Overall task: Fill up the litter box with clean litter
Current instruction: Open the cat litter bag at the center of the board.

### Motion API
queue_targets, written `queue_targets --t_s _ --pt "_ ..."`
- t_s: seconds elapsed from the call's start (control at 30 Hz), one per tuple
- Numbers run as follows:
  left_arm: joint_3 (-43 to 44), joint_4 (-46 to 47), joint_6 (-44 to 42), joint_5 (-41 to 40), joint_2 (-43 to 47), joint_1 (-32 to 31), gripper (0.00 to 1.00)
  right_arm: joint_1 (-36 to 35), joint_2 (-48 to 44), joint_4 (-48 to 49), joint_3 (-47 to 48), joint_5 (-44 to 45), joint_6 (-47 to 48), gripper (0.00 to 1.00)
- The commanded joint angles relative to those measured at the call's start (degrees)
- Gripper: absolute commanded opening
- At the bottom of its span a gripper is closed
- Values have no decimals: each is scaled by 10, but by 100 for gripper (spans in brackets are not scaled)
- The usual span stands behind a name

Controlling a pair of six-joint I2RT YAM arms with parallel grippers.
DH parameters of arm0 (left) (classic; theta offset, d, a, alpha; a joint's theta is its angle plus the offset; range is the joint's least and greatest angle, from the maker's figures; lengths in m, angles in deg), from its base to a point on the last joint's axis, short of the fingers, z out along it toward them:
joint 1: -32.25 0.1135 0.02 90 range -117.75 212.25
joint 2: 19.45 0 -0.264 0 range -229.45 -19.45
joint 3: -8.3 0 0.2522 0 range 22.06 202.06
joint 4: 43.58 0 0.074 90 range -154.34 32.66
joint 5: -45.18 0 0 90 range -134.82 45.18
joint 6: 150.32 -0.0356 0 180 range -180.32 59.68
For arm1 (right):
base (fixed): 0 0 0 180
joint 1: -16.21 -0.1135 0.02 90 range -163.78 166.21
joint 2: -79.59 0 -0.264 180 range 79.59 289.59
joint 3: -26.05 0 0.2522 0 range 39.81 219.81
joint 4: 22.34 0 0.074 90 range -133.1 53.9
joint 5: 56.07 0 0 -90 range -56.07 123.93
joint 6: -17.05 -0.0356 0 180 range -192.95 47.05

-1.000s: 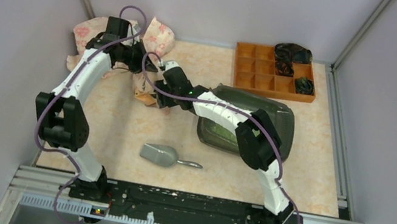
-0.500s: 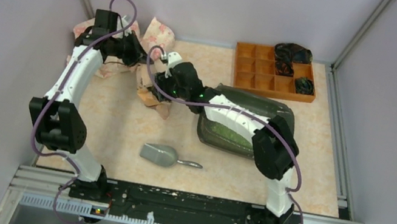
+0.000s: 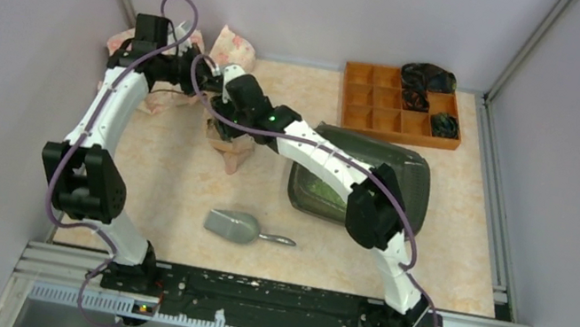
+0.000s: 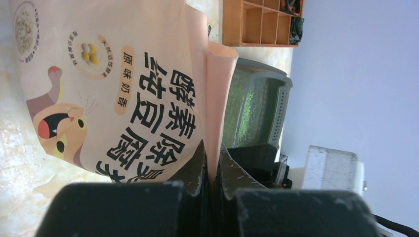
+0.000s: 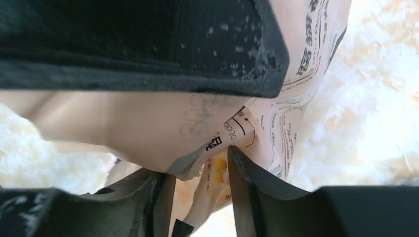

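Note:
The litter box (image 3: 412, 163) is a dark tray right of centre, with a layer of green clean litter (image 3: 320, 189) in it. It also shows in the left wrist view as the litter box (image 4: 284, 98) holding clean litter (image 4: 247, 111). A peach printed bag (image 3: 235, 46) is held up at the back left. My left gripper (image 3: 185, 73) is shut on a folded edge of the bag (image 4: 123, 89), pinched at the left gripper (image 4: 213, 165). My right gripper (image 3: 213, 96) is just beside it. In its wrist view the right gripper (image 5: 200, 185) stands open, with crumpled bag (image 5: 148, 128) paper hanging between its fingers.
A grey metal scoop (image 3: 232, 225) lies on the table in front of the arms. An orange compartmented organiser (image 3: 388, 100) with dark items stands at the back right, also seen as the organiser (image 4: 257, 24). Grey walls close in three sides.
My right gripper has moved up and left along the bag toward my left gripper, and its jaws have narrowed. The left arm rose a little with the bag, and is still moving slowly.

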Motion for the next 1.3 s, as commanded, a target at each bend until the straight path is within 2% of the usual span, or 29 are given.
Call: queue_targets --t_s 0.0,0.1,0.13,0.27,0.37,0.43,0.57,0.63,0.77,0.93,1.1,1.27 --pt "-6 7 16 70 28 8 0 2 -19 -97 -9 57 25 48" --pt "-25 3 15 52 40 11 0 0 -61 -64 -91 47 37 67" --pt "-32 3 16 45 45 12 0 0 -73 -53 -117 40 46 69" --pt "-70 4 23 21 68 15 0 1 -117 -44 -162 14 92 68" --pt "-103 17 29 5 77 14 0 7 -212 80 -249 -56 114 71" --pt "-109 25 33 3 69 14 0 9 -253 100 -258 -93 130 73" --pt "-95 19 33 9 46 14 0 8 -304 30 -248 -152 173 72" --pt "-89 16 29 4 41 14 0 2 -337 -18 -278 -177 209 71" --pt "-84 17 24 -2 37 14 0 -26 -416 -60 -408 -169 245 67" --pt "-85 17 18 -1 26 15 0 -73 -508 15 -593 -163 247 67" --pt "-82 17 14 -1 25 14 0 -80 -518 54 -656 -147 245 67" --pt "-78 12 12 -1 25 15 0 -81 -473 94 -662 -134 266 66"
